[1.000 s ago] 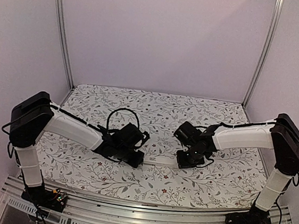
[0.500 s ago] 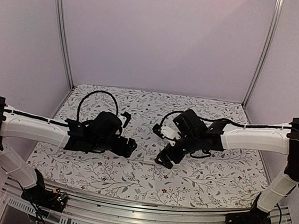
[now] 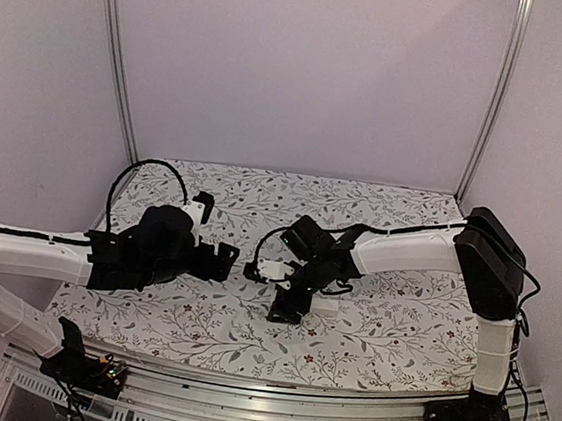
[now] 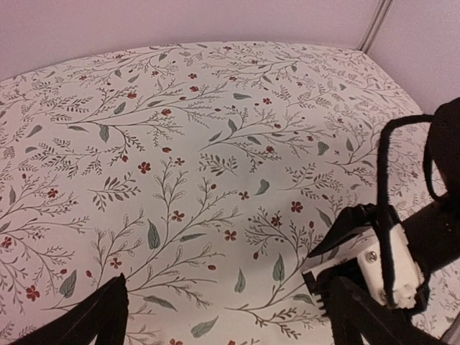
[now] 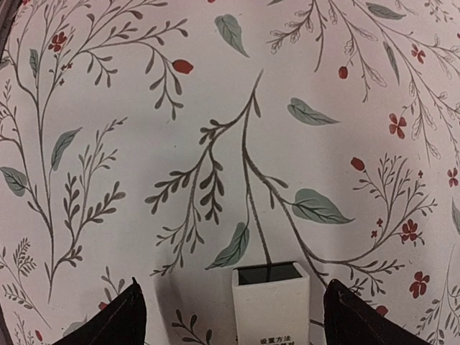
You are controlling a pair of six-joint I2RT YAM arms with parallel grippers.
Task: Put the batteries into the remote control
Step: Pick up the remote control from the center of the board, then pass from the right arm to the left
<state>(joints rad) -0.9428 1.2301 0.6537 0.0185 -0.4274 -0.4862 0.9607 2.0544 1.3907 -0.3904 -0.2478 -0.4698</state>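
Observation:
The remote control [image 5: 271,305] is a white bar with a black patch at its end and small printed text. It lies on the floral cloth between the open fingers of my right gripper [image 5: 231,286], touching neither. From above, only a white bit of the remote [image 3: 331,303] shows beside the right gripper [image 3: 286,305]. My left gripper [image 3: 227,262] hovers to the left of it, apart. In the left wrist view the left gripper [image 4: 226,280] stands open over bare cloth, with the right gripper's fingers [image 4: 374,262] showing at the right edge. The batteries are out of view.
A floral cloth [image 3: 389,328] covers the table. Plain walls and two metal posts [image 3: 117,53] close in the back and sides. The left arm [image 3: 35,253] stretches low across the left side. The right arm [image 3: 408,249] reaches in from the right.
Both grippers, shut at the remote's two ends a second ago, have opened. The left gripper drew back to the left. The right gripper shifted left over the remote.

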